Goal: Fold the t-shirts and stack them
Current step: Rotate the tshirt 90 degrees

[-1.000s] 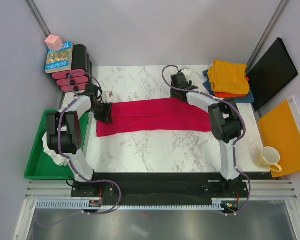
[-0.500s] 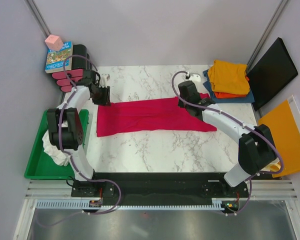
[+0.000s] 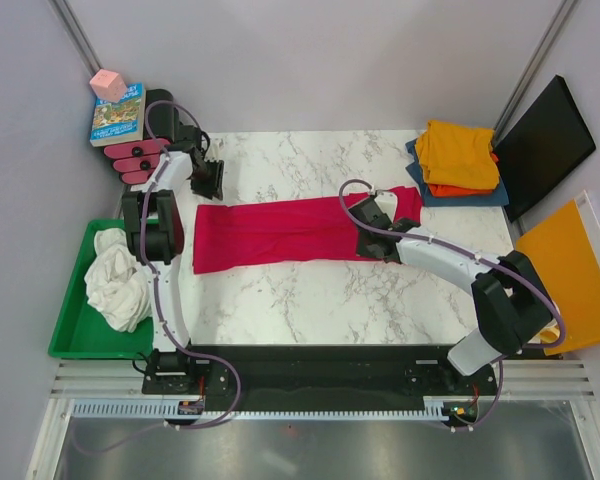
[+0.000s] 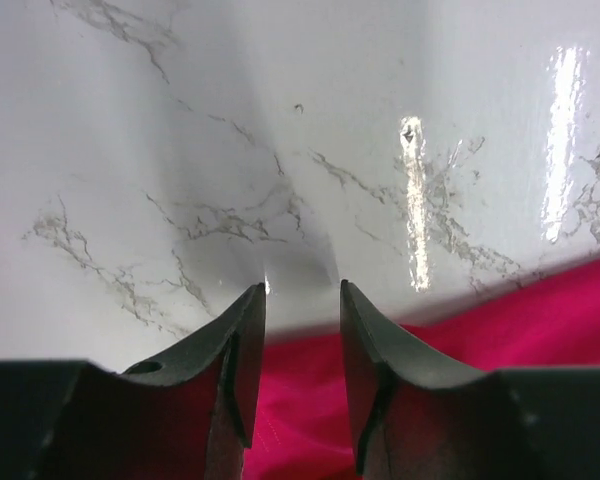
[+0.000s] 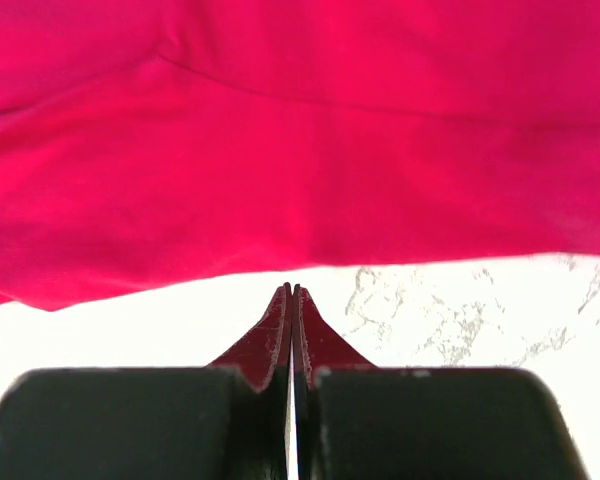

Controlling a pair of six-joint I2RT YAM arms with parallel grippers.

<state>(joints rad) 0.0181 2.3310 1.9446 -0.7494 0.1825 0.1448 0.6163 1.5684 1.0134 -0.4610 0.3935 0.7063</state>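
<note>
Crimson shirt (image 3: 280, 230) laid out long on the marble worktop (image 3: 310, 300)

The left end effector (image 4: 302, 290) has its fingers parted with nothing between them. It is poised over bare marble just beyond the crimson shirt's far edge, at its left end. The right end effector (image 5: 292, 290) has its fingers pressed flat together, holding nothing, at the shirt's near edge towards the right end. The shirt itself runs as a long band from left to right across the middle of the worktop. At the far right corner a yellow-orange shirt (image 3: 458, 150) tops an orange shirt (image 3: 450, 188) and a blue shirt (image 3: 490, 196). A white shirt (image 3: 115, 285) sits crumpled in the green tray (image 3: 70, 340) on the left.
</note>
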